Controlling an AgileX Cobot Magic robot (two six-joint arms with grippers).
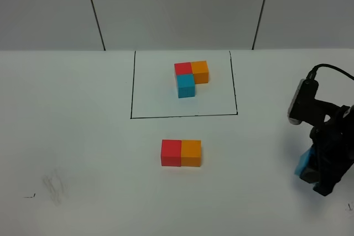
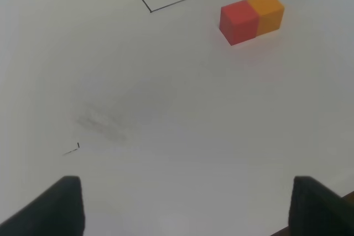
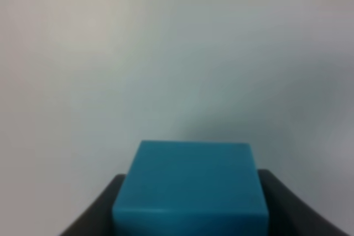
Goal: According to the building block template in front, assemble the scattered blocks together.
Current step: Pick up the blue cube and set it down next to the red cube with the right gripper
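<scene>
High view and left wrist share the red-orange pair (image 1: 181,153).

The white desk (image 1: 83,136) runs to a far edge that meets a grey panelled wall. Toward the middle of that far edge a thin black rectangle (image 1: 184,116) is drawn on it. Inside lies the building block template (image 1: 187,77): red and orange cubes touching in a row, with a blue one against the red on its near side. Just outside the rectangle's near line, toward the desk's front edge, a loose red cube (image 1: 171,152) and a loose orange cube (image 1: 191,153) lie touching side by side. A grey smudge (image 1: 53,186) and a small black mark (image 1: 29,195) show near the front left corner. Near the right edge, a loose blue cube (image 1: 302,165) sits clamped in the right gripper (image 3: 191,214); whether it touches the desk cannot be told.
</scene>
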